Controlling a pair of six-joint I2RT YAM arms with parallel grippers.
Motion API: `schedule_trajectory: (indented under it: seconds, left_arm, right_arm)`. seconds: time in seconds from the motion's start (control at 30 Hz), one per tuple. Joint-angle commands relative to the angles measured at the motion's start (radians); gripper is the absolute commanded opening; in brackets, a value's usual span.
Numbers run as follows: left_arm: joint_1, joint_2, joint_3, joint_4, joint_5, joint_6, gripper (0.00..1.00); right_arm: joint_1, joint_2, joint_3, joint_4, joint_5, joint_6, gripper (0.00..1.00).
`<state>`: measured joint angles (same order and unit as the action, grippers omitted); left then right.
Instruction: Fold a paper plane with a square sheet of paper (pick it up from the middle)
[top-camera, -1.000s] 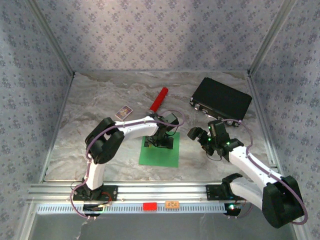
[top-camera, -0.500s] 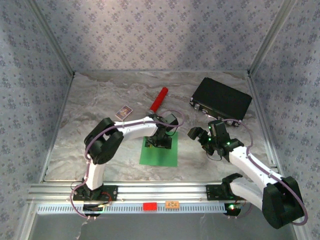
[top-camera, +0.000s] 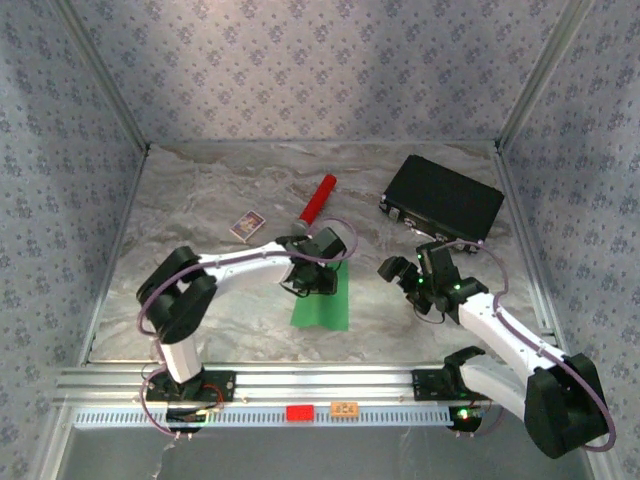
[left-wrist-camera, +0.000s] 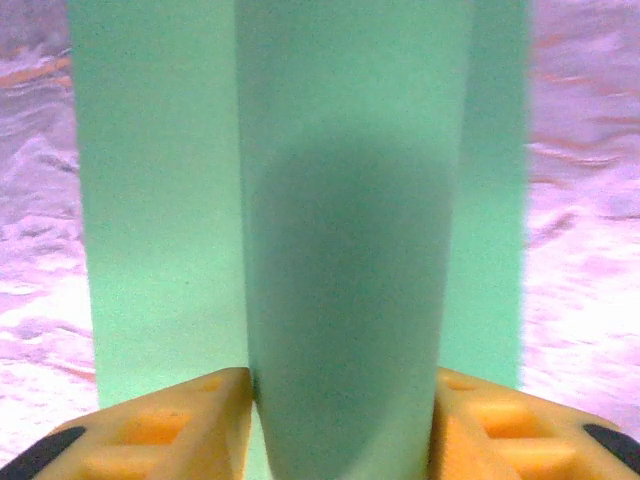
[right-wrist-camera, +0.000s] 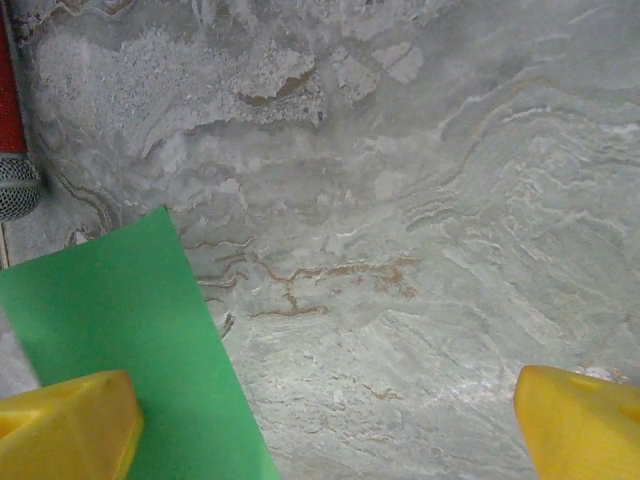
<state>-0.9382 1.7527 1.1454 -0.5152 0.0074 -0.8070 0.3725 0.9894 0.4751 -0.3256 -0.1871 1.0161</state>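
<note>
The square sheet of paper (top-camera: 322, 305) is bright green and lies on the marble table in front of the arms, bunched narrower than square. My left gripper (top-camera: 312, 278) bears down on its far half. In the left wrist view the paper (left-wrist-camera: 340, 200) arches up in a rounded ridge between the yellow fingers (left-wrist-camera: 170, 425), which press on both of its sides, so my left gripper (left-wrist-camera: 342, 420) is shut on it. My right gripper (top-camera: 400, 272) hovers open just right of the sheet. In the right wrist view my right gripper (right-wrist-camera: 330, 420) is over bare marble, with the paper's corner (right-wrist-camera: 110, 300) by its left finger.
A red cylinder (top-camera: 320, 199) lies behind the sheet, and its end shows at the left edge of the right wrist view (right-wrist-camera: 10, 100). A black case (top-camera: 445, 197) sits at the back right. A small printed card (top-camera: 248, 225) lies at the left of the cylinder.
The left gripper's fingers have closed on the sheet's middle, pushing it up into a ridge, and the sheet looks narrower from above. The left arm's elbow has swung left. The right arm stayed still.
</note>
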Motion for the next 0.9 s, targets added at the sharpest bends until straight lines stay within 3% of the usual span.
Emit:
schedule_trajectory:
  seconds: [0.0,0.13,0.27,0.43,0.87]
  left_arm:
    - [0.033,-0.106,-0.08,0.228,0.167,-0.006,0.41]
    - [0.127,-0.165,-0.251,0.646,0.482,-0.152,0.42]
    - [0.183,-0.167,-0.352,0.939,0.619,-0.283,0.42]
    - [0.194,-0.115,-0.389,1.028,0.661,-0.341,0.42]
    - [0.193,-0.04,-0.42,0.894,0.517,-0.323,0.41]
  right_arm:
    - [-0.007,-0.027,0.035,-0.053,0.033,0.002,0.99]
    - [-0.006,-0.064,0.053,-0.051,0.057,0.0,0.99]
    - [-0.006,-0.113,0.063,-0.033,0.091,-0.011,0.99]
    - [-0.009,-0.162,0.027,0.094,-0.011,-0.079,0.99]
    - [-0.005,-0.109,0.009,0.157,-0.105,-0.104,0.95]
